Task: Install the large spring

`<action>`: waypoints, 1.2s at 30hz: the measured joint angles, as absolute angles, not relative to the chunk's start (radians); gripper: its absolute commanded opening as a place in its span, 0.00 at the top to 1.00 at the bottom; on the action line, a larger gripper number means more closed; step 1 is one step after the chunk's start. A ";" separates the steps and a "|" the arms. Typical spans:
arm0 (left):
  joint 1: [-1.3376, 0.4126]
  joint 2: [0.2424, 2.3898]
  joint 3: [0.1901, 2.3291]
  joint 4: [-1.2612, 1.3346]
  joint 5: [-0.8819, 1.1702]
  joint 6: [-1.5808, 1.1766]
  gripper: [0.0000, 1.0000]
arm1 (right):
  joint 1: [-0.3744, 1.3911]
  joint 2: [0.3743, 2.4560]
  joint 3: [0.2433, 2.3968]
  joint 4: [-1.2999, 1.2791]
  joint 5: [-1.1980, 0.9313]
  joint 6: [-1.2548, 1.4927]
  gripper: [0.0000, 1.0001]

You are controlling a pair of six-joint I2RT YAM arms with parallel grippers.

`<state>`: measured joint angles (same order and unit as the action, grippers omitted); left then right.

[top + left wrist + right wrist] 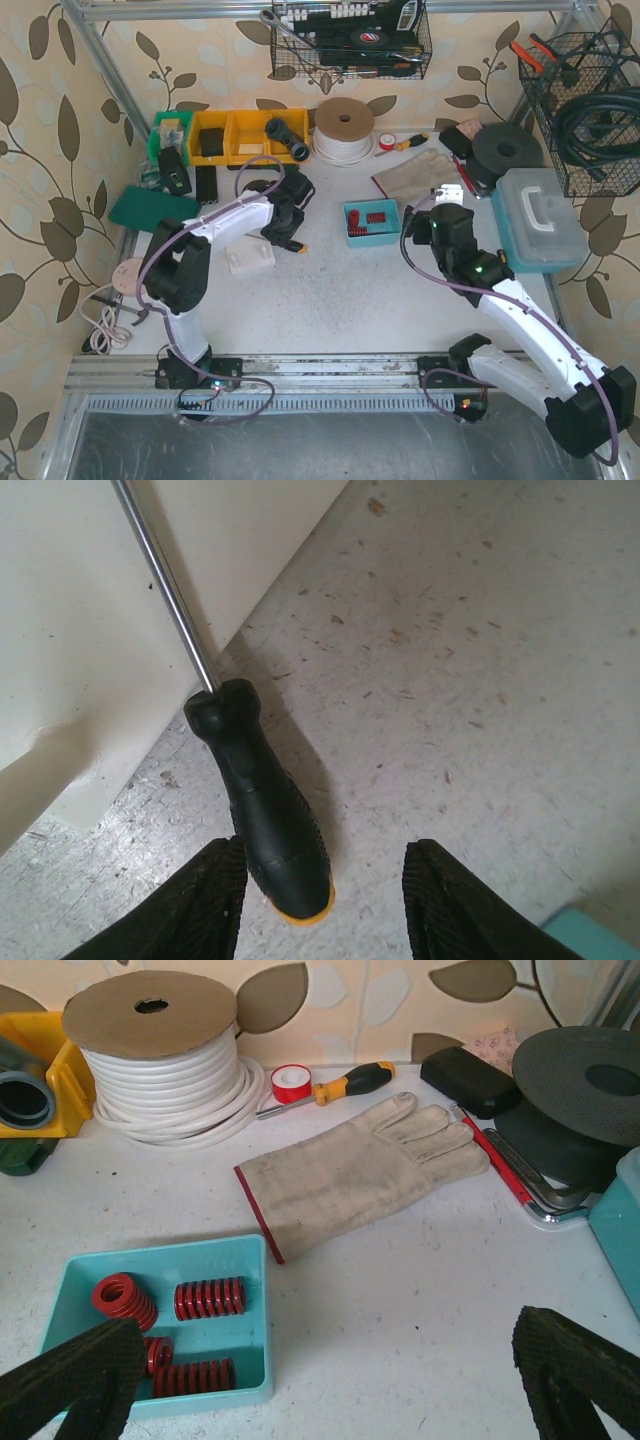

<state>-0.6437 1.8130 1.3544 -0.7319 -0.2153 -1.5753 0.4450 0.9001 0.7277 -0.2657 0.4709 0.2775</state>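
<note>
Large spring (122, 1300), red, in teal tray (160, 1252): stiff steel, apt to roll. Best pinched across coils. Left pincer (325, 885) and right pincer (325, 1375) spread, empty.

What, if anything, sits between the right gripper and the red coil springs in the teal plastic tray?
Nothing visible. The open right gripper has the teal plastic tray off to its left, and the red coil springs lie uncovered inside. The beige work glove lies beyond the tray, off the path.

Red springs (210, 1298) lying sideways in teal tray (165, 1252)
</note>
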 measured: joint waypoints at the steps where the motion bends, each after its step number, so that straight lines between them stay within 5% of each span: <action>1: -0.644 1.832 1.367 -0.739 -0.215 -1.582 0.50 | 0.445 0.899 0.727 -0.264 0.472 0.278 0.01; 22: -0.650 2.011 1.433 -0.807 -0.201 -1.652 0.53 | 0.445 0.882 0.726 -0.257 0.476 0.280 0.01; 36: -0.650 2.027 1.445 -0.793 -0.199 -1.650 0.81 | 0.445 0.882 0.726 -0.257 0.480 0.279 0.01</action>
